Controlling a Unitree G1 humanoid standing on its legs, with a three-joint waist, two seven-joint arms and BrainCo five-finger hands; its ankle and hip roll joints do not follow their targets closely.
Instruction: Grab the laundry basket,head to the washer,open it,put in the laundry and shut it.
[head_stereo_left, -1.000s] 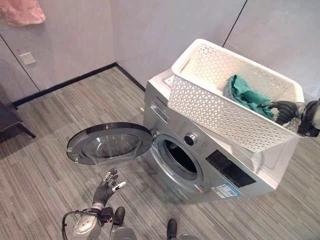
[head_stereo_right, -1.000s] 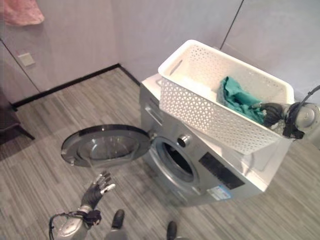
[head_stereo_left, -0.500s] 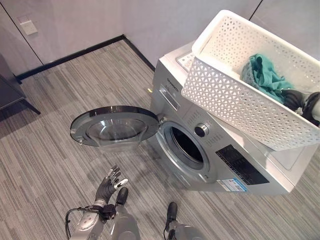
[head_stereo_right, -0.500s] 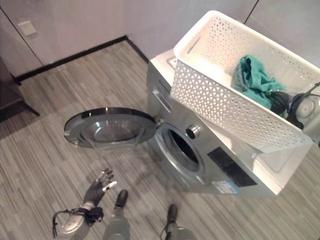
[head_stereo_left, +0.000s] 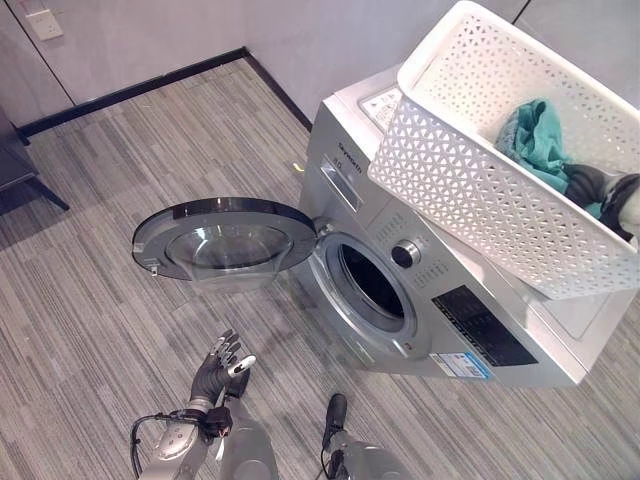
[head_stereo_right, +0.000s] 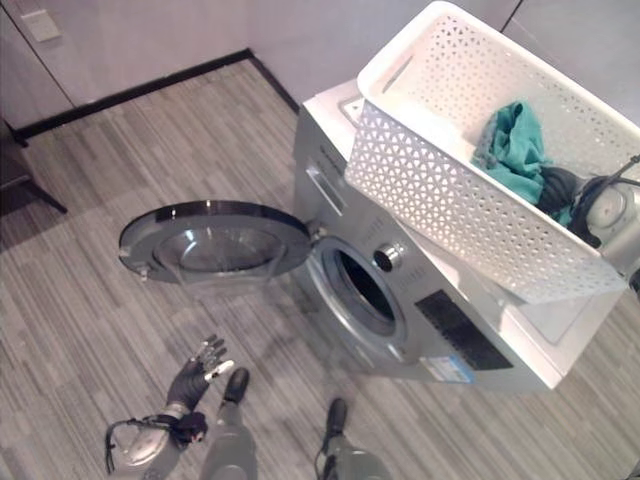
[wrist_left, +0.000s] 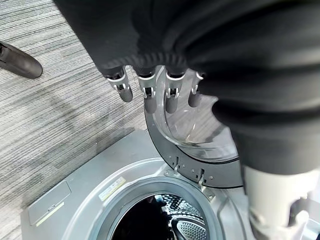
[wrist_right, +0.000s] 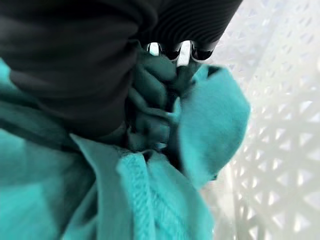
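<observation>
A white lattice laundry basket (head_stereo_left: 470, 190) rests on top of the silver washer (head_stereo_left: 470, 330). A teal cloth (head_stereo_left: 535, 135) lies bunched in the basket's middle, toward the right end. My right hand (head_stereo_left: 590, 185) is inside the basket on that cloth. In the right wrist view its fingers (wrist_right: 170, 50) curl into the gathered teal cloth (wrist_right: 210, 125). The washer's round door (head_stereo_left: 225, 240) hangs wide open to the left, and the drum opening (head_stereo_left: 372, 290) is dark. My left hand (head_stereo_left: 222, 368) hovers well above the floor before the door, open and holding nothing, with its fingers (wrist_left: 150, 90) straight.
Grey plank floor (head_stereo_left: 120, 160) stretches left of the washer. A black baseboard (head_stereo_left: 140, 85) runs along the wall behind, with a wall socket (head_stereo_left: 45, 22) above it. A dark piece of furniture (head_stereo_left: 15, 170) stands at the far left edge.
The whole picture has shifted, so the camera moved. My right hand stays on the teal cloth in the basket, and my left hand stays open well above the floor.
</observation>
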